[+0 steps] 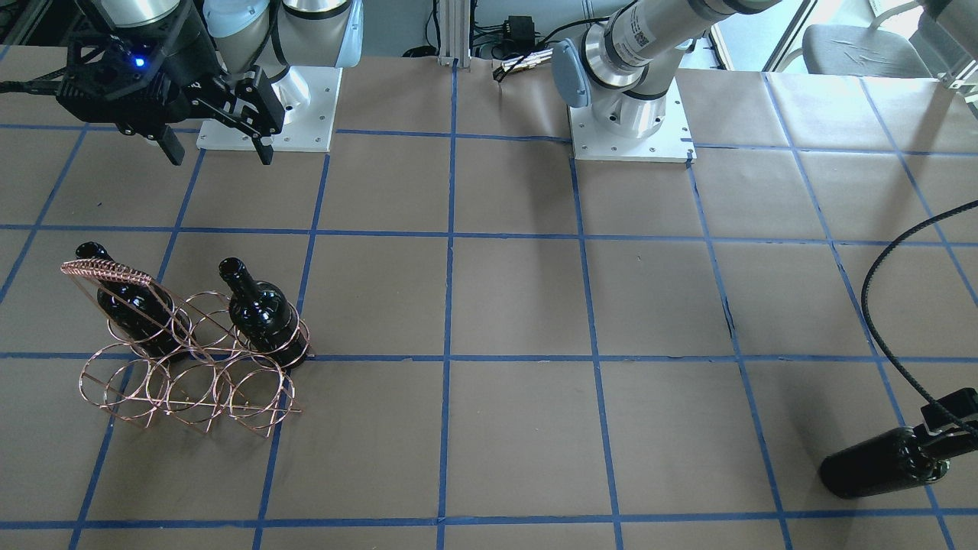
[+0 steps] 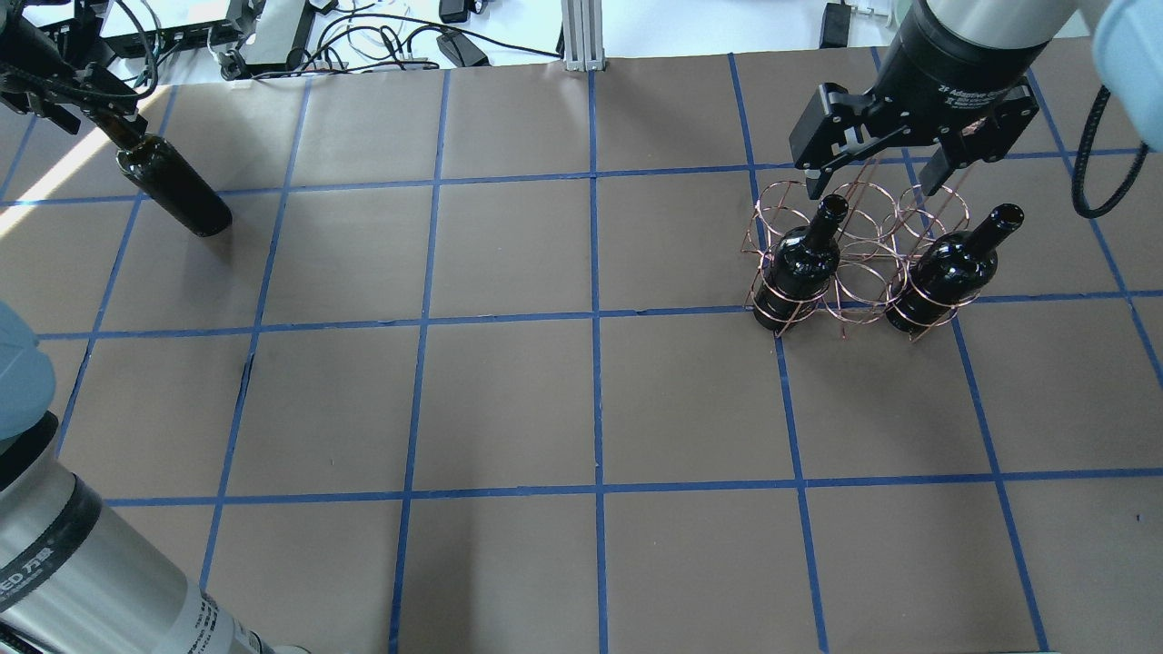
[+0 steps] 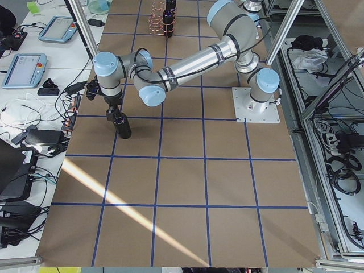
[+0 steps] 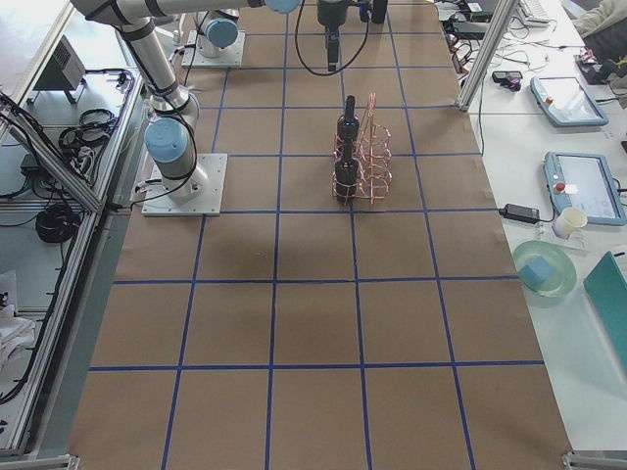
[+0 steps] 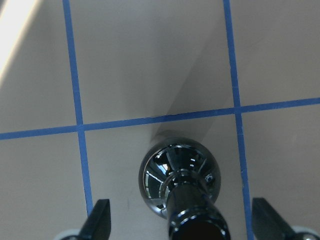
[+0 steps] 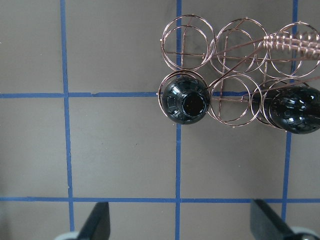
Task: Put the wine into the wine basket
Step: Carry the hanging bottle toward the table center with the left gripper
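Observation:
The wine basket (image 2: 854, 238) of copper wire stands at the right of the overhead view. It holds two black wine bottles upright in corner rings, one (image 2: 800, 263) and another (image 2: 949, 268). My right gripper (image 2: 886, 177) hangs open and empty above the basket's far row; the right wrist view looks down on the basket (image 6: 216, 55) and both bottles. A third wine bottle (image 2: 173, 186) stands on the table at the far left. My left gripper (image 5: 182, 212) is open, its fingers wide apart on either side of this bottle's neck (image 5: 192, 210).
The basket's other rings (image 6: 187, 40) hold nothing. A black cable (image 1: 879, 305) loops down to the left wrist. The two arm bases (image 1: 630, 122) sit at the robot's edge. Tablets and cables (image 3: 25, 65) lie on a side bench past the bottle.

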{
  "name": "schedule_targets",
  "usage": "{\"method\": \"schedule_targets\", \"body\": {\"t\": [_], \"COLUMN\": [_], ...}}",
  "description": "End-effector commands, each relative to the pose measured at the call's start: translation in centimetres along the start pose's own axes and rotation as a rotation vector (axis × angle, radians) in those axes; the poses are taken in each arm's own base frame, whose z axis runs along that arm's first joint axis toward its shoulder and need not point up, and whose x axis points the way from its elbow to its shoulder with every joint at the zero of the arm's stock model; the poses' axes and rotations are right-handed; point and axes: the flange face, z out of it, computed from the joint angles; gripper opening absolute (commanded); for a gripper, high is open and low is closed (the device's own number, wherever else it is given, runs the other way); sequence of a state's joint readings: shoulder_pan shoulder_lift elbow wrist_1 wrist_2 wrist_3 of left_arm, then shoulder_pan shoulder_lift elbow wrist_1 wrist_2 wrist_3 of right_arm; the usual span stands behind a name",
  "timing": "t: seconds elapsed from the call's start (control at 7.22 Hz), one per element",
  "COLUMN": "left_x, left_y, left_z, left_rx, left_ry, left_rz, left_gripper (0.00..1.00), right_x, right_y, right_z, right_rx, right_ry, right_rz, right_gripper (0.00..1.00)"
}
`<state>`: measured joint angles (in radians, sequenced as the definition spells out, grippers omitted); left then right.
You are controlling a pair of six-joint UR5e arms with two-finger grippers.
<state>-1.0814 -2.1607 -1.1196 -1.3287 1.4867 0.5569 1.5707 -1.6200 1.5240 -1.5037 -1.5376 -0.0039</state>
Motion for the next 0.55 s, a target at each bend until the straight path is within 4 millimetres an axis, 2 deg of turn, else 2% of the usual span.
{"method": "schedule_targets", "body": {"t": [0.0,0.14,0.28,0.42], "left_x": [2.05,2.47,2.46,2.22], "left_y": [-0.70,-0.86,-0.92,-0.97], "left_z": [-0.15,-0.14,-0.48,-0.77], "left_rx": [0.001,0.002,0.013,0.024], "left_ry": [-0.001,-0.002,-0.010,-0.028], "left_rz": [-0.018,-0.011,0.000,0.030], "left_gripper": [0.92,0.79,0.46,0.21], "right_x": [-0.01,0.01,-0.21,-0.26], "right_y": [0.15,0.18,-0.11,-0.78], "right_z": [0.02,-0.20,-0.42,-0.18], "right_rx": [-0.004,0.006,0.034,0.055], "right_ry": [-0.008,-0.005,-0.013,-0.011], "right_rz": [0.004,0.005,0.003,-0.004], "right_gripper": [1.00,1.00,1.00,1.00]}}
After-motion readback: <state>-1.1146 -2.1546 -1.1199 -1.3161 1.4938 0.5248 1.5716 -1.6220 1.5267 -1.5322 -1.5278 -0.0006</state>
